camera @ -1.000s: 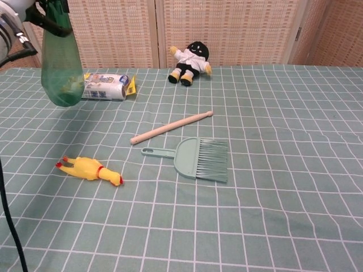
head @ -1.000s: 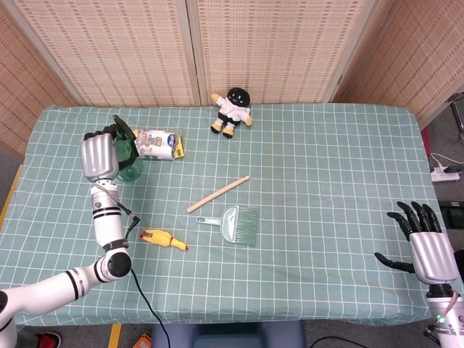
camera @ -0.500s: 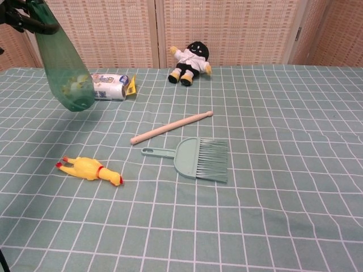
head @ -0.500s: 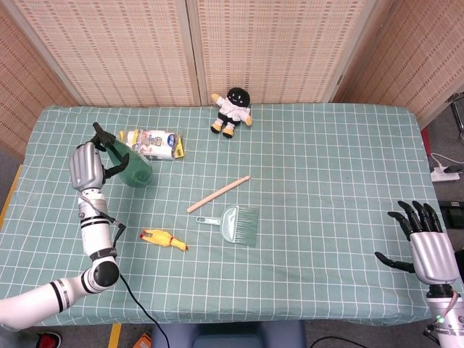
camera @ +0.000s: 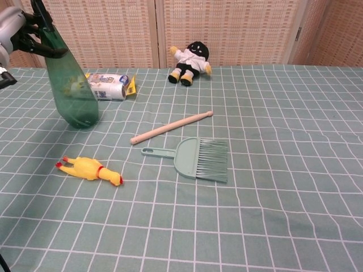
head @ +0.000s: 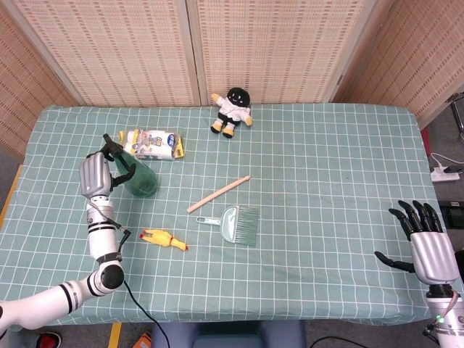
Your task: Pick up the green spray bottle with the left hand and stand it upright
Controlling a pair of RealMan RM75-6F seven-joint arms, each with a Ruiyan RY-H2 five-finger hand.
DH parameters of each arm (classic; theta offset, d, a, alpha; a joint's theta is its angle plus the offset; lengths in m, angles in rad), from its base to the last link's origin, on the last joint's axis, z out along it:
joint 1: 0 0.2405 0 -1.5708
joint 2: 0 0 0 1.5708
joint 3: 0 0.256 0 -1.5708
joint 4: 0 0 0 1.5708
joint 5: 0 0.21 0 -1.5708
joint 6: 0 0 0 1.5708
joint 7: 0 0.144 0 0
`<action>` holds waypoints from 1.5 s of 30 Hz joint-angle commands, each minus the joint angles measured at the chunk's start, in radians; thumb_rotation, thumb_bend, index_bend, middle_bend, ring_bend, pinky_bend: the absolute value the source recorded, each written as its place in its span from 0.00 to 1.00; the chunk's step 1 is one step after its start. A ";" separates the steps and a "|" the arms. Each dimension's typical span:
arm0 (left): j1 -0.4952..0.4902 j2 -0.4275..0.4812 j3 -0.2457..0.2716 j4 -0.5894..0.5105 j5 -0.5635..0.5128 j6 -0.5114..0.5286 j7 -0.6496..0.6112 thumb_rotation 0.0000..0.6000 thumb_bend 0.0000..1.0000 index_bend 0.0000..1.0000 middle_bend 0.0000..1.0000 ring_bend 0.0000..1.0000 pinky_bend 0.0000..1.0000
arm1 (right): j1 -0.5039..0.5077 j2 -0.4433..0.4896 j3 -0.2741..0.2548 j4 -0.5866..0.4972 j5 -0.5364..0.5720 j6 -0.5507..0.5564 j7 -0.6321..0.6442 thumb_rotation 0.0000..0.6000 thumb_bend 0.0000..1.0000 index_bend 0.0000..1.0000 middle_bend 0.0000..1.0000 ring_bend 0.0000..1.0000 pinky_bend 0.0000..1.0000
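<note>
My left hand [head: 94, 176] grips the green spray bottle [head: 138, 177] by its black nozzle end, at the table's left side. In the chest view the bottle [camera: 69, 85] leans with its top to the left, its base low over or on the cloth, and the left hand [camera: 14, 28] shows at the top left corner. My right hand [head: 424, 243] hangs at the table's right front edge, fingers spread, holding nothing.
A white wipes pack [head: 154, 144] lies just behind the bottle. A yellow rubber chicken [head: 164, 239], a wooden stick [head: 218, 193] and a green hand brush [head: 238, 223] lie in the middle. A black plush doll [head: 232, 110] sits at the back.
The left hand has lowered the bottle and moved it slightly right and nearer, its base coming down toward the cloth and the tilt lessening. The right hand has not moved.
</note>
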 commanded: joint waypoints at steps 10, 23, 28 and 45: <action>0.017 0.014 0.005 -0.017 0.016 -0.009 -0.035 1.00 0.22 0.18 0.39 0.32 0.22 | 0.000 0.002 0.000 -0.002 0.000 -0.002 0.000 1.00 0.00 0.21 0.09 0.03 0.04; 0.035 0.047 0.033 -0.041 0.035 -0.049 -0.056 1.00 0.17 0.00 0.21 0.17 0.15 | -0.001 0.003 -0.001 -0.005 0.000 -0.002 0.000 1.00 0.00 0.21 0.09 0.03 0.04; 0.048 0.066 0.039 -0.047 0.026 -0.057 -0.054 1.00 0.17 0.00 0.09 0.06 0.09 | -0.001 0.005 -0.001 -0.005 -0.001 -0.004 0.005 1.00 0.00 0.21 0.09 0.03 0.04; 0.269 0.433 0.209 -0.379 0.069 -0.074 0.036 1.00 0.25 0.11 0.17 0.14 0.19 | 0.003 0.018 -0.006 -0.011 -0.005 -0.018 0.029 1.00 0.00 0.22 0.09 0.03 0.04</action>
